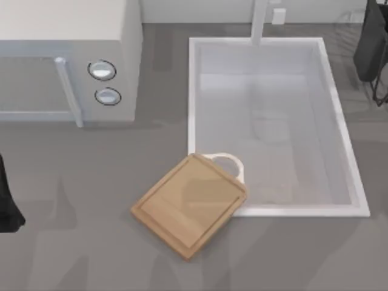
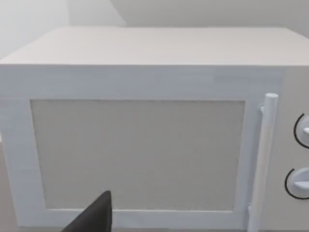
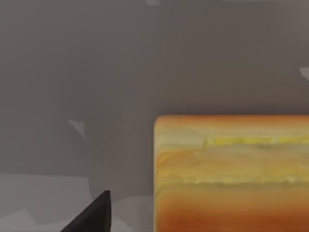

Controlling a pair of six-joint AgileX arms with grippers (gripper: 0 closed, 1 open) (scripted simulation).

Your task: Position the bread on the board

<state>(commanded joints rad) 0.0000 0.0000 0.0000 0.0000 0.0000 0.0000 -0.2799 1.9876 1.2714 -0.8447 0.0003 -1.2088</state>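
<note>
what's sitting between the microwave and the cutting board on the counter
Nothing: in the top view the grey counter between the microwave and the board is bare.

no readable text, label, brand, number or sign appears on anything in these views.

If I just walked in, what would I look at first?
Probably the wooden board, lying slanted in the middle of the grey table, its white handle poking over the corner of the big white sink. Next, the microwave at the back left, with two round knobs. And in the right wrist view, the orange bread looks huge, right up close to the camera.
</note>
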